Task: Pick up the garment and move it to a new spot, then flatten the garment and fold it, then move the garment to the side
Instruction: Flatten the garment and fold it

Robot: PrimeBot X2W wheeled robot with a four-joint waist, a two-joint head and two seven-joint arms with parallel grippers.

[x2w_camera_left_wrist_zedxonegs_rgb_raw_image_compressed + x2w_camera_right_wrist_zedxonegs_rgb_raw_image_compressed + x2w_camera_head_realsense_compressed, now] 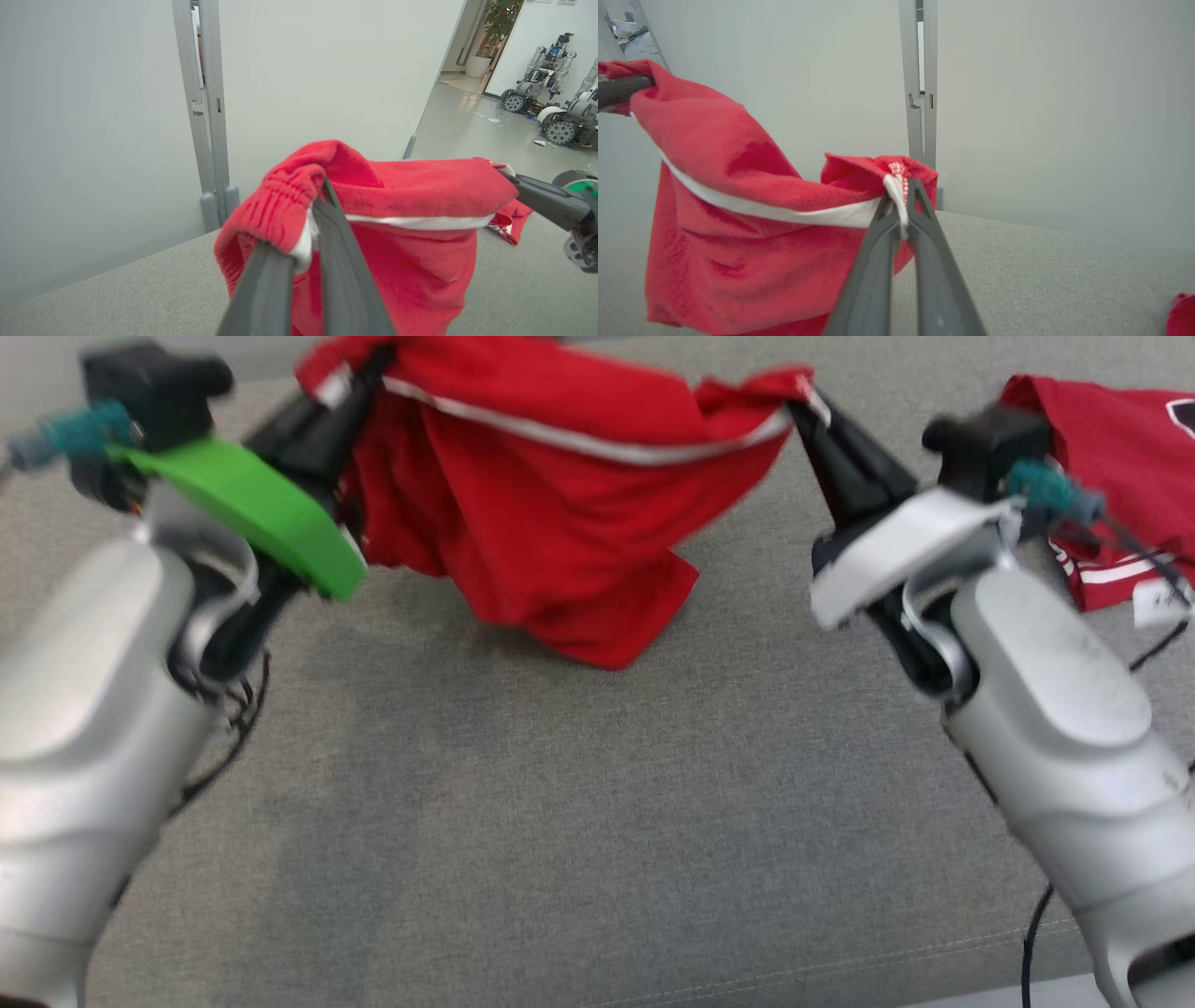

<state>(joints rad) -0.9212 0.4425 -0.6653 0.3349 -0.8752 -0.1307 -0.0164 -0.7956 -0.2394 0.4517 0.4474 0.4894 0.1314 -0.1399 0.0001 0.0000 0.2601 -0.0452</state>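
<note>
Left gripper [358,381] at 11 o'clock, right gripper [807,405] at 1 o'clock, both clamped on red garment [523,513]; best spread evenly, holding band taut.

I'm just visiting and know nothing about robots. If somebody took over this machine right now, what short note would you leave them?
Left tool: shut on one waistband corner of the red garment.
Right tool: shut on the opposite corner.
The garment hangs stretched between them over the grey surface; I cannot tell whether its lower edge touches it. A second red garment lies to the right.
Done: pick-up.
Left: set it down in a new spot, flatten, fold, move aside.
</note>
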